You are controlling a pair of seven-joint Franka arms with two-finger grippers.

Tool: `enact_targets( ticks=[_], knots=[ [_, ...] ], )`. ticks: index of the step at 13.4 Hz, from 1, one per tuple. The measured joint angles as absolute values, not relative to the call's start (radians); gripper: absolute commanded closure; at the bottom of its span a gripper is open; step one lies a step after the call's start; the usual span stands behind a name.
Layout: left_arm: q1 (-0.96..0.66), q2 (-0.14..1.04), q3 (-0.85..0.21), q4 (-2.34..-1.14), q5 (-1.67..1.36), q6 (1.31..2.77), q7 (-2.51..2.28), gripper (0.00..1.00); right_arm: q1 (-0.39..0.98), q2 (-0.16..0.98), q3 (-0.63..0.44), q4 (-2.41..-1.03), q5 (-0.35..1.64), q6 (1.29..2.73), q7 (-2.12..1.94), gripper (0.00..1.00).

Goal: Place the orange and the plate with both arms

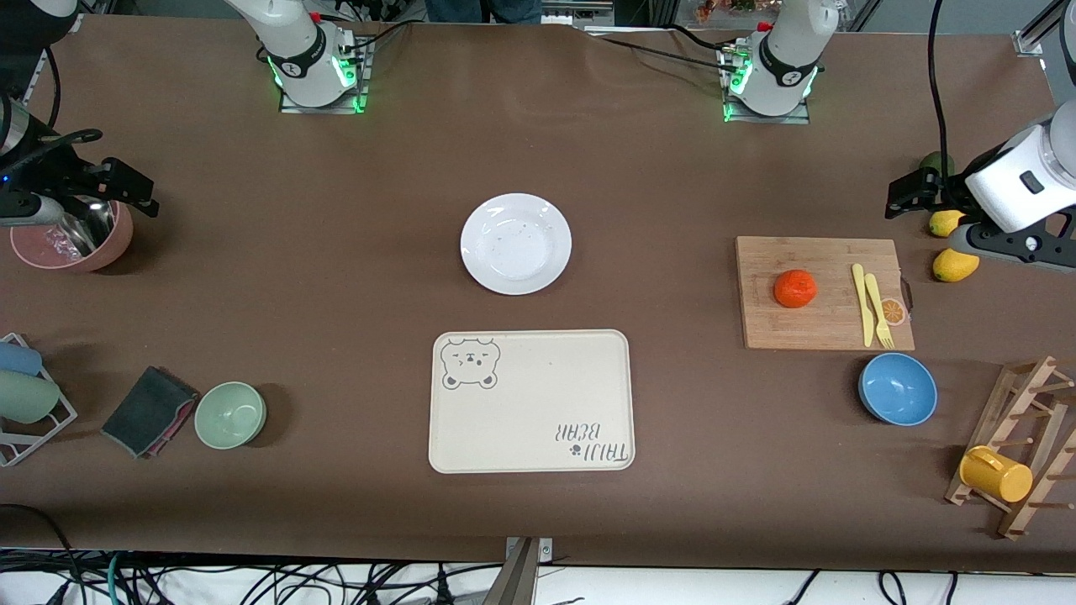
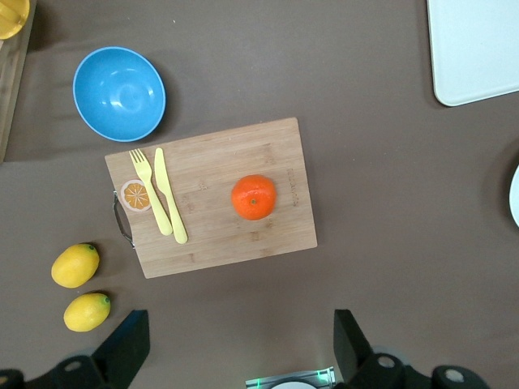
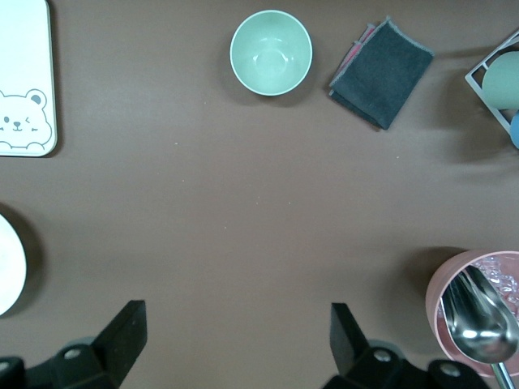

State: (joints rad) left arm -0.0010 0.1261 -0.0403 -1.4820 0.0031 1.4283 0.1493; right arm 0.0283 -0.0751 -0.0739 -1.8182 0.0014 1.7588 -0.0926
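The white plate (image 1: 515, 244) lies in the middle of the table, farther from the front camera than the cream tray (image 1: 531, 402). The orange (image 1: 794, 288) sits on a wooden cutting board (image 1: 820, 328) toward the left arm's end; it also shows in the left wrist view (image 2: 253, 197). My left gripper (image 1: 909, 195) is open and empty, up over the table beside the board, near the lemons; the left wrist view shows it (image 2: 239, 334) apart from the orange. My right gripper (image 1: 126, 189) is open and empty, up over the table beside the pink bowl (image 1: 101, 248); the right wrist view shows it (image 3: 236, 326) above bare table.
A yellow knife and fork (image 1: 872, 307) lie on the board. A blue bowl (image 1: 898, 388), two lemons (image 1: 954, 265) and a wooden rack with a yellow cup (image 1: 996, 473) are at the left arm's end. A green bowl (image 1: 230, 414), a dark cloth (image 1: 150, 410) and a cup rack (image 1: 25, 395) are at the right arm's end.
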Motion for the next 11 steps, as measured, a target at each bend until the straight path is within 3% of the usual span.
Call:
enact_targets(
  ticks=[11],
  knots=[
    [-0.001,0.126,-0.041,-1.482,0.003,1.421,0.149,0.0,0.028,-0.073,-0.088,-1.818,0.001,1.759,-0.093,0.0]
  ],
)
